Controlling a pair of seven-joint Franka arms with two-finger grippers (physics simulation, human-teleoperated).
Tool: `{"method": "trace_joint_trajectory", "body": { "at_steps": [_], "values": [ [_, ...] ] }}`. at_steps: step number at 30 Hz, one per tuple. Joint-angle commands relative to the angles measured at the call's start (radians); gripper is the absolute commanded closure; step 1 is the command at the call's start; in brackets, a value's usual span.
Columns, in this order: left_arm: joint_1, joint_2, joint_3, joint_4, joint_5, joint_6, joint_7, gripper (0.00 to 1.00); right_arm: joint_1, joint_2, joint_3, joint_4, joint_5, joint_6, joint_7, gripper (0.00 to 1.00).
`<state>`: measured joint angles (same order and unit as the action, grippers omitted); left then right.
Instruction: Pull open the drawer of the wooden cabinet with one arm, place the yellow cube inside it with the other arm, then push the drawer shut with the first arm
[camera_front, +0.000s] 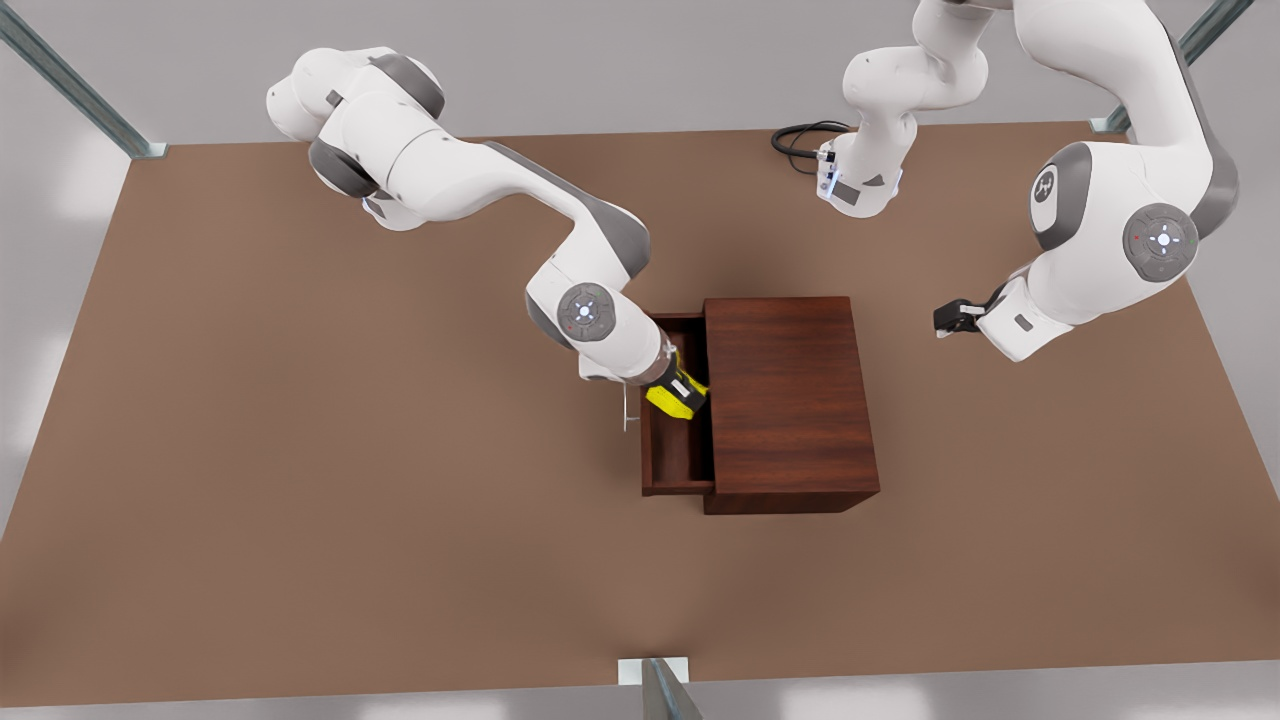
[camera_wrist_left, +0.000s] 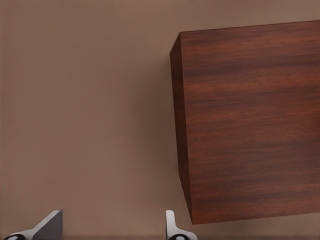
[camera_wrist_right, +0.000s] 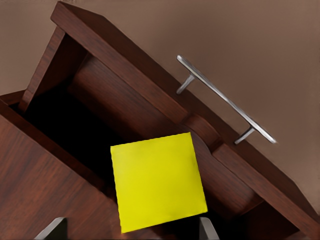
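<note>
The wooden cabinet (camera_front: 790, 400) stands mid-table with its drawer (camera_front: 672, 462) pulled out toward the front view's left, its silver handle (camera_wrist_right: 225, 100) on the outer panel. The yellow cube (camera_front: 678, 393) sits over the open drawer between the fingers of my right gripper (camera_front: 682, 388). In the right wrist view the cube (camera_wrist_right: 157, 180) touches one fingertip (camera_wrist_right: 206, 229), while the other fingertip (camera_wrist_right: 52, 229) stands well clear, so this gripper (camera_wrist_right: 131, 234) is open. My left gripper (camera_front: 948, 320) waits open, off the cabinet's (camera_wrist_left: 250, 125) far side, at the front view's right, holding nothing (camera_wrist_left: 110, 234).
A brown table (camera_front: 300, 500) spreads wide on all sides of the cabinet. A black cable (camera_front: 800, 138) coils at the back near an arm base. Metal frame posts stand at the back corners (camera_front: 140, 148) and at the front edge (camera_front: 655, 680).
</note>
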<state>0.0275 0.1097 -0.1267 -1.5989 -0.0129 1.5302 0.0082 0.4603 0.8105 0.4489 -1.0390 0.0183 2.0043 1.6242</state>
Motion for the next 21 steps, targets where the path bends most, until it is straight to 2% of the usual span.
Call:
{"method": "trace_joint_trajectory", "body": {
  "at_steps": [1,6,8,10,12,13,15,16,17,18,19,21],
  "values": [
    [0.0,-0.001,-0.001,0.0,0.001,-0.001,-0.001,0.0,0.0,-0.004,-0.001,0.0,-0.001,-0.012,0.172,0.0],
    [-0.001,-0.001,-0.001,0.002,0.001,0.001,-0.001,0.0,-0.018,-0.024,-0.003,0.008,-0.003,-0.111,0.171,0.0],
    [-0.038,0.001,-0.008,0.013,0.001,0.001,-0.039,0.0,-0.123,-0.057,-0.001,0.027,-0.044,-0.304,0.158,0.0],
    [-0.251,0.011,-0.008,0.066,-0.007,0.002,-0.347,0.0,-0.327,-0.145,-0.006,0.04,-0.066,-0.582,-0.11,0.0],
    [-0.466,0.125,-0.016,0.215,-0.016,0.005,-0.588,0.0,-0.5,-0.189,0.013,0.031,-0.184,-0.661,-0.458,0.0],
    [-0.592,0.212,-0.017,0.306,-0.004,0.059,-0.801,0.0,-0.587,-0.248,-0.019,-0.045,-0.179,-0.638,-0.806,0.0],
    [-0.758,0.375,-0.016,0.427,0.102,0.182,-1.103,0.0,-0.578,-0.344,-0.246,-0.211,-0.087,-0.501,-1.346,0.0],
    [-0.836,0.504,-0.013,0.546,0.186,0.209,-1.246,0.0,-0.516,-0.363,-0.393,-0.234,-0.052,-0.487,-1.538,0.0],
    [-0.871,0.577,-0.01,0.599,0.212,0.281,-1.346,0.0,-0.492,-0.373,-0.434,-0.24,-0.061,-0.495,-1.646,0.0],
    [-0.89,0.625,-0.007,0.599,0.241,0.404,-1.441,0.0,-0.486,-0.363,-0.441,-0.217,-0.08,-0.585,-1.644,0.0],
    [-0.906,0.692,0.001,0.6,0.277,0.51,-1.501,0.0,-0.494,-0.361,-0.44,-0.205,-0.074,-0.599,-1.644,0.0],
    [-0.917,0.731,0.019,0.597,0.298,0.558,-1.527,0.0,-0.491,-0.36,-0.438,-0.208,-0.072,-0.601,-1.62,0.0]
  ]
}}
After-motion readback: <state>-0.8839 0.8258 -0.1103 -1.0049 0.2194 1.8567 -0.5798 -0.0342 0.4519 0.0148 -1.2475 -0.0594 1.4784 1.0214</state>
